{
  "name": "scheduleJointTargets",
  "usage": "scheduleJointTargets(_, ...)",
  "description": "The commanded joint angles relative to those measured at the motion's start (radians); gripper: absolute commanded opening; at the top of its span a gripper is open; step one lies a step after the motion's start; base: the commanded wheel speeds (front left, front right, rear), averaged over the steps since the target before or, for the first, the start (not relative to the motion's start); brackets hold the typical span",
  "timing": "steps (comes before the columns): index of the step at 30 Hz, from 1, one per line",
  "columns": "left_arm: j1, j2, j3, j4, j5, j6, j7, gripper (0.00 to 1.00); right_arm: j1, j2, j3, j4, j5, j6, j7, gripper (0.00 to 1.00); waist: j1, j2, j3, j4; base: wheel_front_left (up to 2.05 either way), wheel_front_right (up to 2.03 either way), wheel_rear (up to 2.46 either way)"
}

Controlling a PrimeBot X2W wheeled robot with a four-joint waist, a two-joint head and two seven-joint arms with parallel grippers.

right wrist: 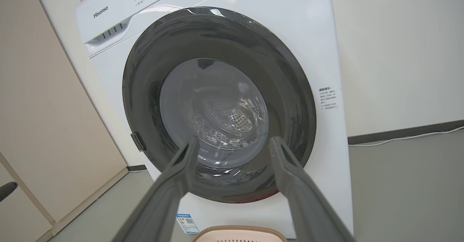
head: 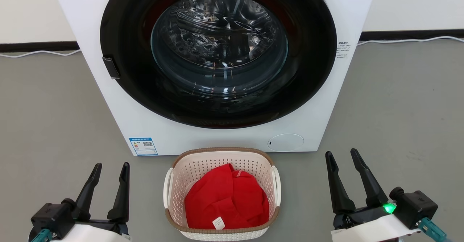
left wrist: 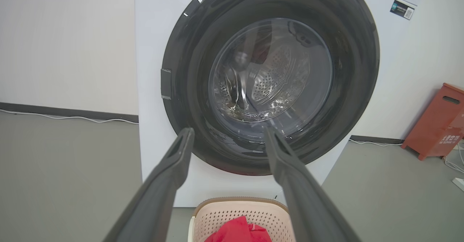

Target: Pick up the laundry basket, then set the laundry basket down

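Item: small cream-white perforated plastic laundry basket [head: 203,164], brown woven-look rim, white side handles. It stands on the grey floor [head: 47,126] just before the white front-loading washer [head: 108,100], between my grippers, touching neither.
Contents: crumpled red garment [head: 224,198].
Left gripper [head: 111,166]: fingers spread, empty.
Right gripper [head: 340,153]: fingers spread, empty; green lamp [head: 389,208] lit.
Washer's dark round door: shut, I think; glare blurs it.
Around: white cable [head: 36,54] along the skirting; orange-red box [left wrist: 438,122] by the wall.
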Motion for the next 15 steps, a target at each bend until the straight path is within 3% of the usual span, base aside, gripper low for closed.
scheduleJointTargets(1, -0.02, 0.022, 0.028, -0.033, 0.025, -0.006, -0.013, 1.0, -0.018, -0.005, 0.023, -0.034, -0.03, 0.0, -0.019, 1.0, 0.0, 0.0, 0.0, 0.0, 0.0, 0.0, 0.0)
scheduleJointTargets(15, -0.02, 0.027, 0.027, -0.036, 0.017, -0.006, -0.014, 1.0, -0.015, -0.005, 0.002, -0.031, -0.035, 0.0, -0.021, 1.0, 0.0, 0.0, 0.009, -0.002, 0.0, 0.0, 0.0)
